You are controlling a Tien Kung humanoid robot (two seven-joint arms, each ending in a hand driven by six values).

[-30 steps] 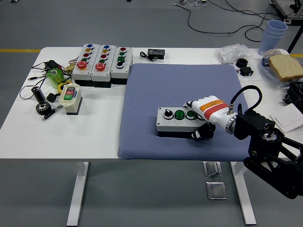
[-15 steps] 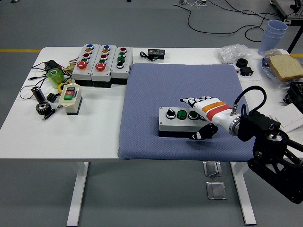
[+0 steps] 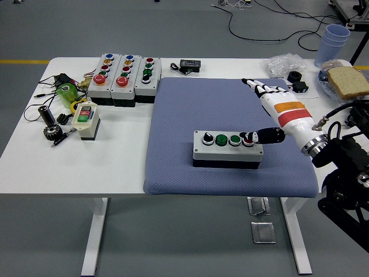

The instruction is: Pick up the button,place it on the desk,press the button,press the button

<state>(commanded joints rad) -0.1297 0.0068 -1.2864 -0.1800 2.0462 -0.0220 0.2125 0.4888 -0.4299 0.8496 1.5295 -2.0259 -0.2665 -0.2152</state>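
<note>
A grey button box (image 3: pixel 227 149) with a black selector knob, two green buttons and a red button lies on the blue-grey mat (image 3: pixel 190 109). My right hand (image 3: pixel 268 112), white with an orange band, is lifted above and to the right of the box. Its fingers are stretched out towards the far side, and its black thumb (image 3: pixel 268 136) points at the red button at the box's right end. The hand holds nothing. My left arm is out of view.
Three more button boxes (image 3: pixel 124 78) stand at the back left. A small cream switch box (image 3: pixel 85 119), a green object and tools lie at the left. Blue cups (image 3: pixel 334 42), a plate with bread (image 3: pixel 346 81) and black parts are at the back right.
My right hand has let go of the button box's right end, risen and swung back to the right with its fingers opened. The box stays on the mat.
</note>
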